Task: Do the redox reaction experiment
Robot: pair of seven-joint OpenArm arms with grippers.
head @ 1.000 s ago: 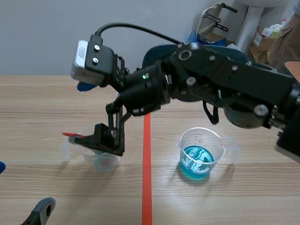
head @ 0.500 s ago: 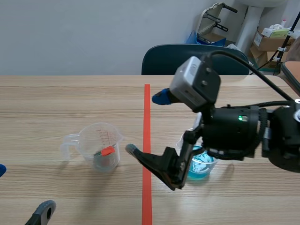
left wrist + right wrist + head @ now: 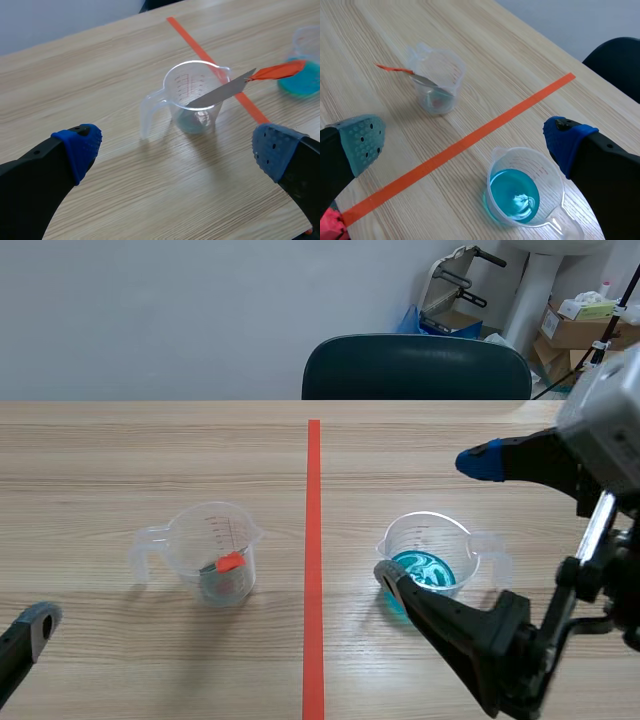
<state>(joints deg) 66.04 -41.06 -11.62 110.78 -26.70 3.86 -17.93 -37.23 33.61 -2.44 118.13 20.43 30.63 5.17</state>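
A clear measuring cup (image 3: 211, 562) stands left of the red tape line. A metal strip with an orange end (image 3: 228, 562) leans inside it. A second clear cup (image 3: 431, 562) with blue liquid stands right of the line. My right gripper (image 3: 433, 521) hangs open above the blue cup, holding nothing. In the right wrist view the right gripper (image 3: 465, 140) is open, with the blue cup (image 3: 524, 192) under it and the strip cup (image 3: 437, 80) ahead. My left gripper (image 3: 175, 147) is open and empty, with the strip cup (image 3: 196, 97) and strip (image 3: 225, 89) ahead of it.
The red tape line (image 3: 313, 570) runs down the middle of the wooden table (image 3: 120, 470). A dark chair (image 3: 415, 368) stands behind the far edge. One left fingertip (image 3: 36, 621) shows at the near left edge.
My right gripper pulled back from over the left cup across the tape line to above the blue cup. The strip stays in the cup.
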